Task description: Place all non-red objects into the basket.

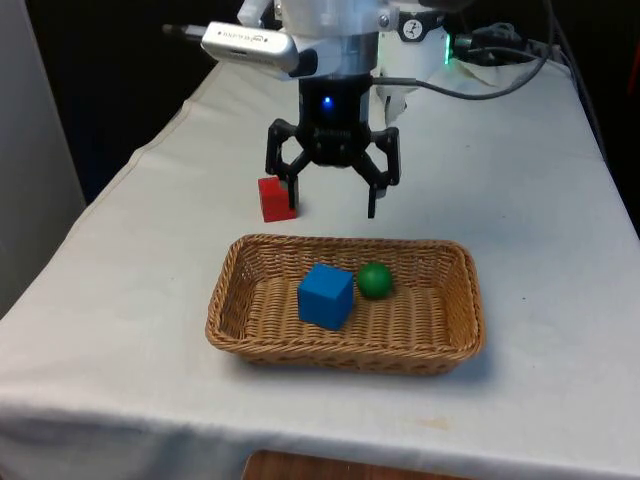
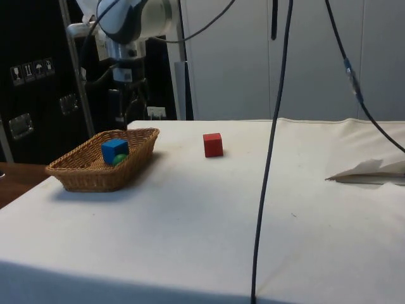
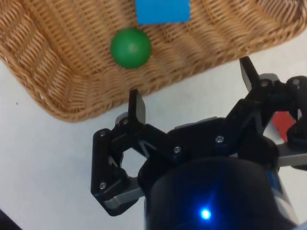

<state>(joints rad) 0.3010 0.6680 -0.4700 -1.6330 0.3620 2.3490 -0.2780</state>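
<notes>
white tablecloth (image 1: 560, 200) | dark cabinets (image 2: 31, 82) behind | basket (image 1: 345, 345) on cloth

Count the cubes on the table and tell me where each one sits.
2. The blue cube lies in the basket beside the green ball; the red cube stands on the cloth behind the basket.

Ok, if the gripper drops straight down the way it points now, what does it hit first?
Probably bare white cloth just behind the basket's far rim. The gripper hangs with jaws open; the red cube sits off to one side. Depth is uncertain.
</notes>
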